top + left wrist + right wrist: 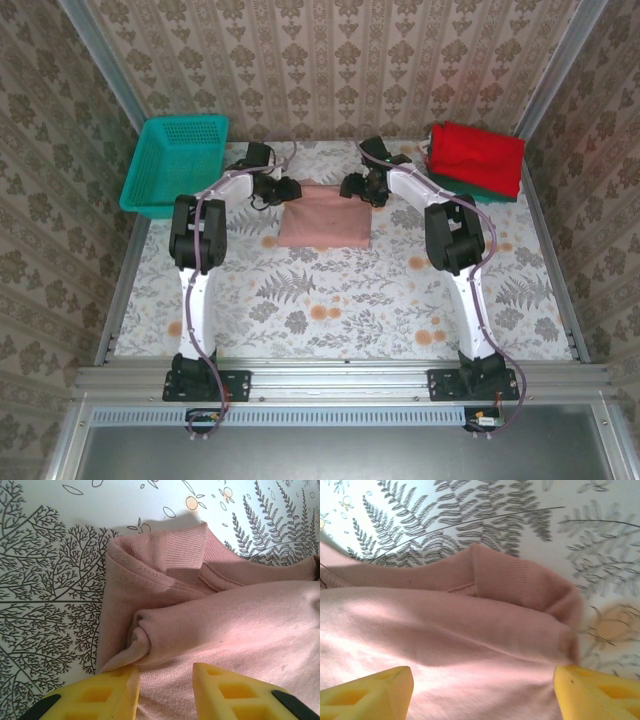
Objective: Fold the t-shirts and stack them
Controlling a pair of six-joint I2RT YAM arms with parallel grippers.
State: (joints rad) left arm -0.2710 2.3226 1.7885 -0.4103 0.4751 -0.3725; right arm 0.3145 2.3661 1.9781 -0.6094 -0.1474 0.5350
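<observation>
Pink tee (323, 215) lies folded at table centre; red tee (477, 155) at 2 o'clock. Left gripper (165, 672) narrow at the tee's 10 o'clock corner, hold unclear. Right gripper (483, 676) wide, empty. Risk: a one-sided lift would drag the fold open.

one pink t-shirt (324, 216), one red t-shirt (477, 153), one green t-shirt (490, 197), one basket (150, 165)

Hides most of dark green t-shirt (470, 190) under red t-shirt (477, 155). Crops pink t-shirt (240, 620) at both wrist views' bottom and side edges; blurs its corner in right wrist view.
</observation>
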